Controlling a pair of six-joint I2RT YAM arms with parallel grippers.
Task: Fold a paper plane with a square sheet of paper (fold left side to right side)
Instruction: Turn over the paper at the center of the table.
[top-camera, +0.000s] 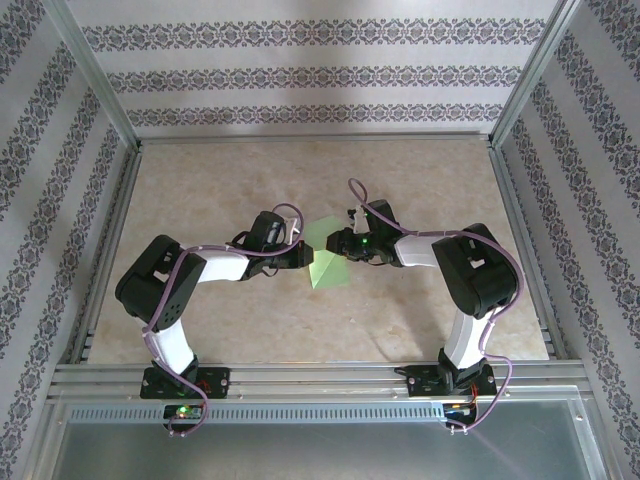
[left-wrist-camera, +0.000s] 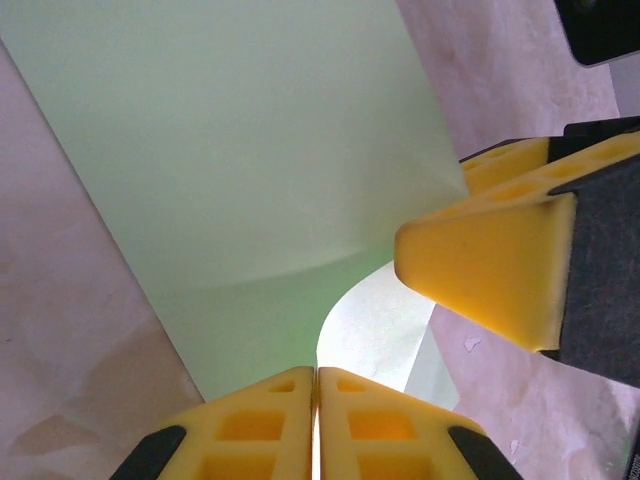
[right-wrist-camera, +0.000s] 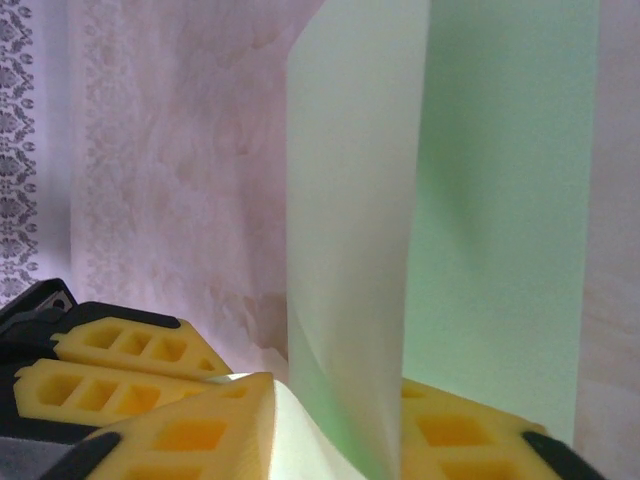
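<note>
Pressed together, the left gripper's (left-wrist-camera: 317, 420) jaws pinch what looks like the sheet's (top-camera: 325, 262) near edge. The right gripper's (right-wrist-camera: 335, 400) jaws stand partly spread on either side of a raised flap, with no firm bite to be seen. The sheet sits at the table's (top-camera: 250, 320) middle, part of it flat on the top and part lifted and curling upward, with both grippers meeting over that same middle from the table's left and right. I judge this to be the left-to-right fold in mid-carry: the flap is up but not laid over, and no crease shows. The next move probably calls for 1 gripper to anchor the flat part while the other sweeps the flap across, edges matched, then presses along the bend. The paper is thin, pale green, plain and slightly translucent where it stands alone, so it will likely buckle if pulled unevenly. The fingers (left-wrist-camera: 380, 425) are yellow wedges with moulded pockets. The table is smooth, mottled beige.
</note>
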